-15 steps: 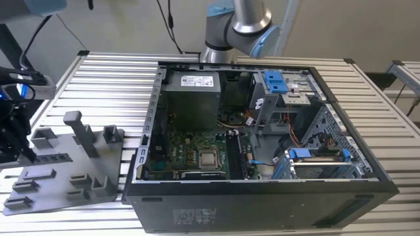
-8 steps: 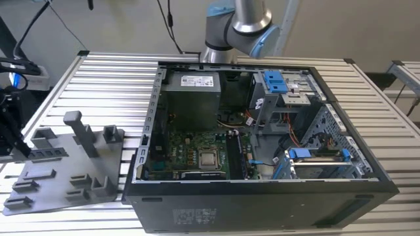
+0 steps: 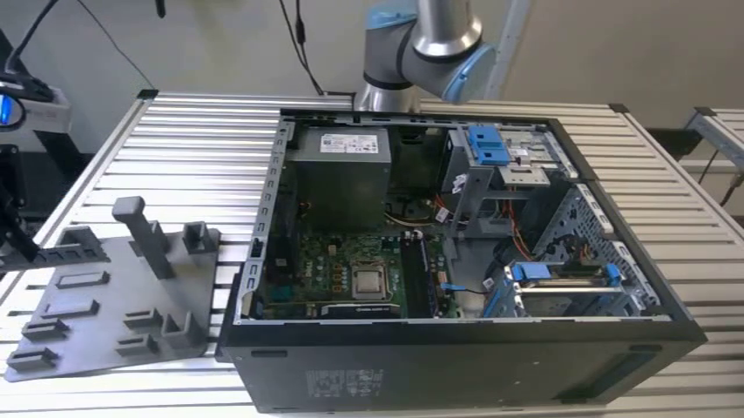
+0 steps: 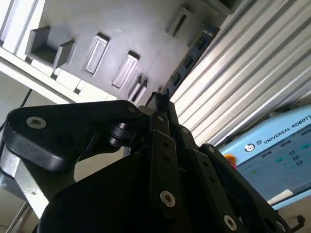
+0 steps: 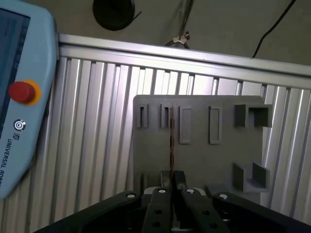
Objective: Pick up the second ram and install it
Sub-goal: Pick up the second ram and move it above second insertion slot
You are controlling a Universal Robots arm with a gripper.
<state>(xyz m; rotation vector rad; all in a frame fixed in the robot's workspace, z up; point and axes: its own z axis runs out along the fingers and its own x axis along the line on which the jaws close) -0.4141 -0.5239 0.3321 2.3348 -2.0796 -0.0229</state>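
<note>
**Handling.** The second ram [image 5: 171,141] is a thin, flat circuit board and should be light and stiff. It is also likely fragile: it will not tolerate bending or twisting, and its chips and contact edge should not be pressed. The best hold is probably square across the two flat faces near mid-length, close to the upper long edge. The faces are smooth, so a skewed grip may slip or tilt the board.

**Location.** In the first wrist view the second ram is seen edge-on as a narrow copper-toned line. It lies over the gray plastic tray [image 5: 204,160], in line with one of the narrow slots. It is raised clear of that slot. In the second wrist view its dark chip face [image 4: 192,56] runs away from the gripper tip along the tray's border.

**Gripper.** The gripper [image 5: 171,180] stands at the near end of the second ram. It has closed on the board.

**Arm pose.** In the exterior view the arm [image 3: 430,43] rises behind the open computer case [image 3: 465,348]. The tray [image 3: 99,305] lies on the slatted table [image 3: 198,148] toward the exterior view's left. Both wrist views look onto the tray, so the tool is judged to point downward over it. A teach pendant [image 5: 19,58] lies near the tray.
</note>
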